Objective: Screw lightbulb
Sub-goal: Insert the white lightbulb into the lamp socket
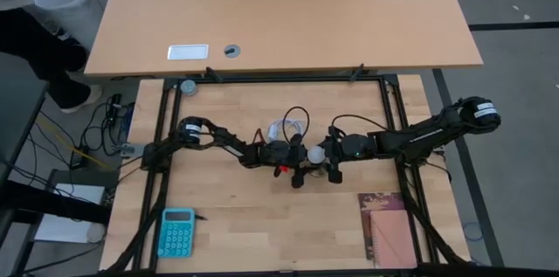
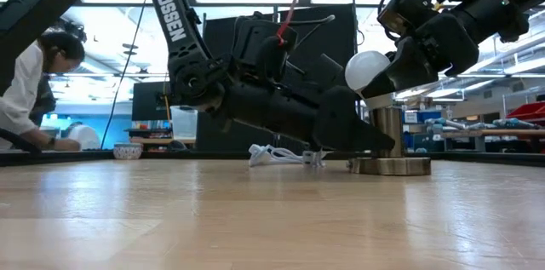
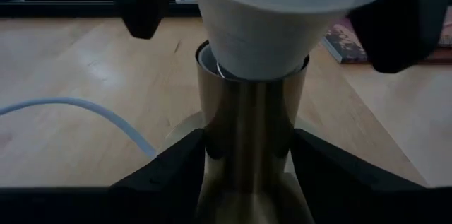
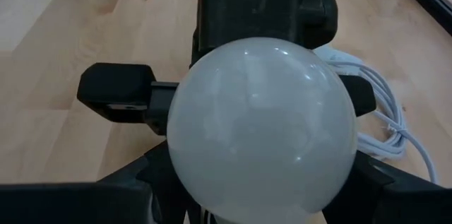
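Observation:
The white lightbulb (image 2: pixel 367 69) stands globe-up over the brass socket (image 2: pixel 389 127), whose round base (image 2: pixel 390 166) rests on the table. Its tapered neck (image 3: pixel 254 33) reaches into the socket's mouth, a little tilted. My right gripper (image 2: pixel 393 72) comes in from the table's right and is shut on the bulb. My left gripper (image 3: pixel 251 174) comes in low from the table's left and is shut on the socket's upright column. In the high view both meet at the table's middle, by the bulb (image 1: pixel 316 150). My left gripper pinches the socket's brass column (image 3: pixel 248 139) between its two fingers (image 3: pixel 176 174), low on the column. The fingers lie nearly level, coming from the table's left. The socket stands upright with its base on the table. My right gripper pinches the bulb's round globe (image 4: pixel 261 132) between its two fingers (image 4: pixel 120 181), one on each side. The fingers slant down from the table's right. The bulb is globe-up and slightly tilted, with its neck in the socket's mouth.
A coiled white cable (image 2: pixel 277 155) lies just behind the socket. A teal calculator (image 1: pixel 177 231) sits near the front left and a pink notebook (image 1: pixel 389 229) at the front right. A person (image 2: pixel 25 91) is beyond the table's far left.

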`<state>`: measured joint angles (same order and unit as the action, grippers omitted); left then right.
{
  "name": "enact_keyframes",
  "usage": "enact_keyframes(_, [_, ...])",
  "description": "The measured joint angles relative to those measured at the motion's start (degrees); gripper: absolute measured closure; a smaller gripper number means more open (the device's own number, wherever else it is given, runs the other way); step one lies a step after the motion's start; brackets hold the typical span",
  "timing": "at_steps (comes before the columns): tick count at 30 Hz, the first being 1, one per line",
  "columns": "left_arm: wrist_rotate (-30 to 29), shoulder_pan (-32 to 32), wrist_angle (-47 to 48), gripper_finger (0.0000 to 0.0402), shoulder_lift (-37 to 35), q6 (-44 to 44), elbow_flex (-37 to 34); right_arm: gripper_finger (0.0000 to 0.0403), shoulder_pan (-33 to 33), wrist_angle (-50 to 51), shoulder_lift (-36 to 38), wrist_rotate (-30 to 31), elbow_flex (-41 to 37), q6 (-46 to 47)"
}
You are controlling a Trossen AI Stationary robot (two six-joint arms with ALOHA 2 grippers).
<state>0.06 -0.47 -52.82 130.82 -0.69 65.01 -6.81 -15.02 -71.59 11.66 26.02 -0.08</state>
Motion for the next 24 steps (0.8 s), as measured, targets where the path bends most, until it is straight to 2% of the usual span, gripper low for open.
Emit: enact_keyframes(24, [-2.78, -1.16, 0.04, 0.0193, -0.04, -2.60, -0.04, 0.0158, -0.74, 0.30, 0.00, 0.99, 0.00, 4.22])
